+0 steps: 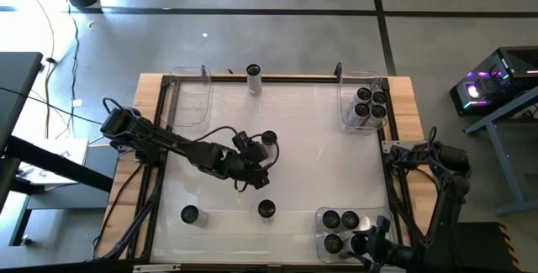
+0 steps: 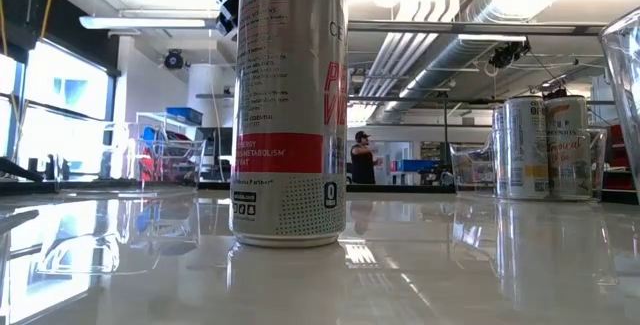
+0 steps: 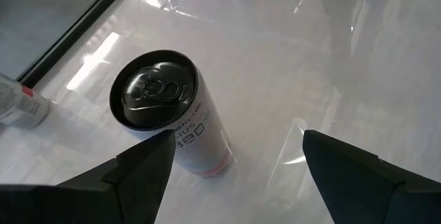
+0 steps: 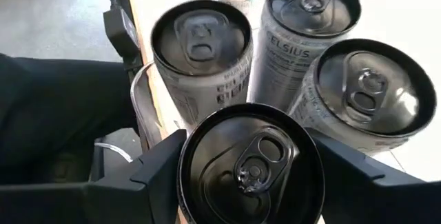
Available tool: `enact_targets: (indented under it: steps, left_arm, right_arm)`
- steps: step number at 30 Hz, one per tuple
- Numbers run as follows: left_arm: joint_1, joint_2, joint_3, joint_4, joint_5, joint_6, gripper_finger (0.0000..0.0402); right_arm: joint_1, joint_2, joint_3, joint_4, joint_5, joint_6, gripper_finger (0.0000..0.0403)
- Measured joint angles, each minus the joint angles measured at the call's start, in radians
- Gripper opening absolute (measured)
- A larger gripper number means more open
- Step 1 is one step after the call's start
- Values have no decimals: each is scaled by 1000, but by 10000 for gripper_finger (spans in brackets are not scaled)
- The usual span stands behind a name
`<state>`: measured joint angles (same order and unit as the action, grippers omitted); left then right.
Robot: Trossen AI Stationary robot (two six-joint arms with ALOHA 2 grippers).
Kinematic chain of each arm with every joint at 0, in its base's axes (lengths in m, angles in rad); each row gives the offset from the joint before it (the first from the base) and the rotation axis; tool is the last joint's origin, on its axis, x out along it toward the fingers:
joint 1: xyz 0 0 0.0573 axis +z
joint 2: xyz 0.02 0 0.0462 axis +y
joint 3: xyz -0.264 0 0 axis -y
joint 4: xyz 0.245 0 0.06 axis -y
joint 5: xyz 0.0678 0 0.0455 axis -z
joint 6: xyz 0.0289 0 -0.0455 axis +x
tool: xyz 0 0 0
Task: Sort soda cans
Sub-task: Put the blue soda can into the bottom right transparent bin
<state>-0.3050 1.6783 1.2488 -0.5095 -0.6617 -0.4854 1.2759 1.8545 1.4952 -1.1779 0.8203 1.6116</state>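
Left gripper sits mid-table, jaws apart, nothing between them. In its wrist view an upright can stands just ahead of the spread fingers, near one finger, not gripped.

From above, that can is just beside the gripper at about 1 o'clock from it.

Right gripper is at the table's 5 o'clock corner, over the near bin. Its jaws straddle a can, one finger on each side; whether they press on it I cannot tell. Three more cans stand close behind it in the wrist view, and three dark tops show in the bin from above.

Far bin at 1 o'clock holds a tight cluster of cans.

Empty-looking bin at 11 o'clock.

Loose cans: one at the 12 o'clock edge, one at 6 o'clock, one at 7 o'clock. All upright.

Low view: one can fills the foreground; a group stands farther right.
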Motion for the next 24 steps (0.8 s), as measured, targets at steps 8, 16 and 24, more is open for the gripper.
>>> enact_targets:
  steps: [8,16,24]
  left_arm:
    - [0,1,0,3,2,0,314]
    - [0,1,0,8,2,0,314]
    - [0,1,0,15,16,0,314]
  right_arm:
    - [-30,6,0,79,31,-147,237]
    - [-89,6,1,155,5,-305,248]
    - [-127,5,3,163,-2,-331,321]
